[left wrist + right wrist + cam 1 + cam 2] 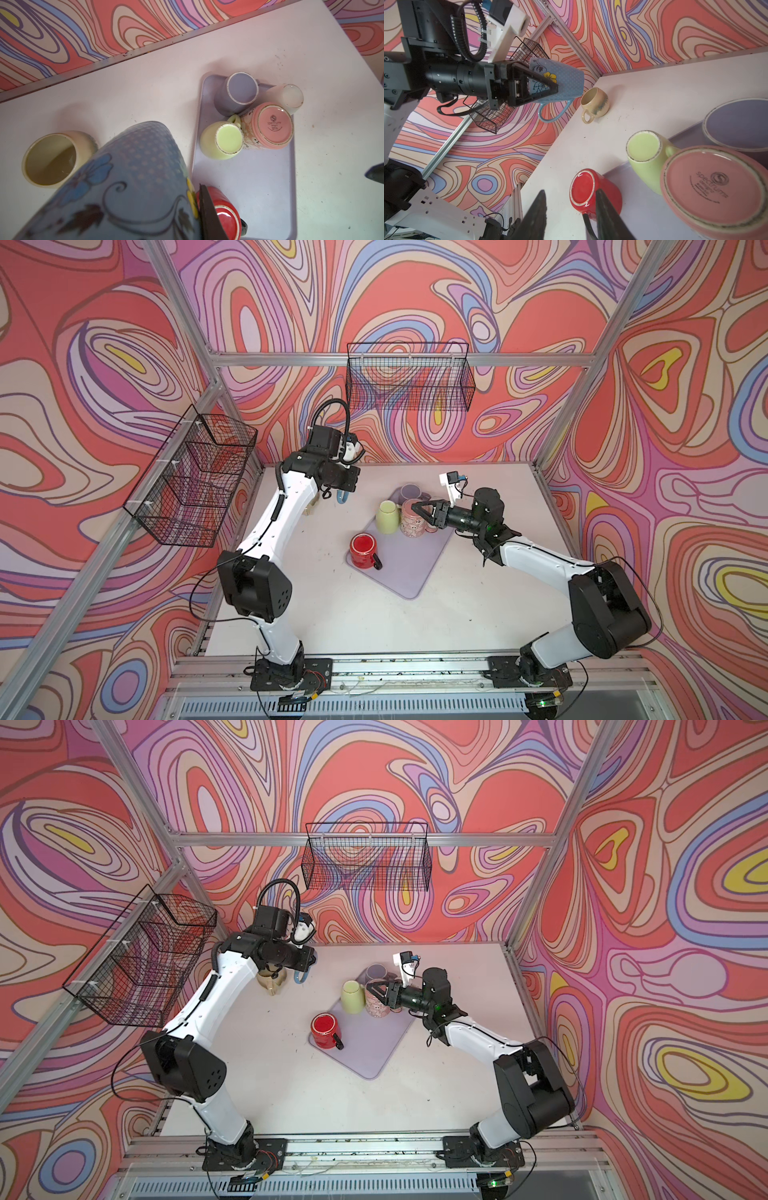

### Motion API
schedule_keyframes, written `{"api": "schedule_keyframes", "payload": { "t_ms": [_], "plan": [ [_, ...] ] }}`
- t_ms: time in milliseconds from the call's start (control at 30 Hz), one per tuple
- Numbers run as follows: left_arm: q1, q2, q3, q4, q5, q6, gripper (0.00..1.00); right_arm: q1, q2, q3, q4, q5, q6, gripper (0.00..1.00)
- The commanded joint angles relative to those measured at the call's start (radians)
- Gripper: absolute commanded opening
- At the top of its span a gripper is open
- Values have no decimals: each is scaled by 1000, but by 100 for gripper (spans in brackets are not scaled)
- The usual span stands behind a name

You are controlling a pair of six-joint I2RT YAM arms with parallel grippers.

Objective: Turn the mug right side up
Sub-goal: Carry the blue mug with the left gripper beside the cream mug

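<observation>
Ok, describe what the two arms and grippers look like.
The left arm and right arm have white links and black joint housings. Both end in black triangular fingers with a white camera bracket; a ribbed black cable loops over the left wrist.

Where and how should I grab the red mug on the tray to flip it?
Take the red mug by its black handle, coming with the right gripper from the near right. It stands base up at the tray's left corner, apart from the green mug, with the handle sticking out to the near right, so the jaws should fit.
</observation>
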Motion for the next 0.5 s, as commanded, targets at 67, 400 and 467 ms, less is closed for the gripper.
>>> {"api": "schedule_keyframes", "payload": {
  "t_ms": [67,400,467],
  "plan": [
    [17,120,160,-121,-104,118,0,-2,-33,-18,-68,54,-52,39],
    [34,388,461,-264,-137,188,0,23,-61,-46,-175,137,-125,38],
    [36,426,487,-267,-181,192,0,25,-66,-56,-176,144,-125,38]
  ]
}}
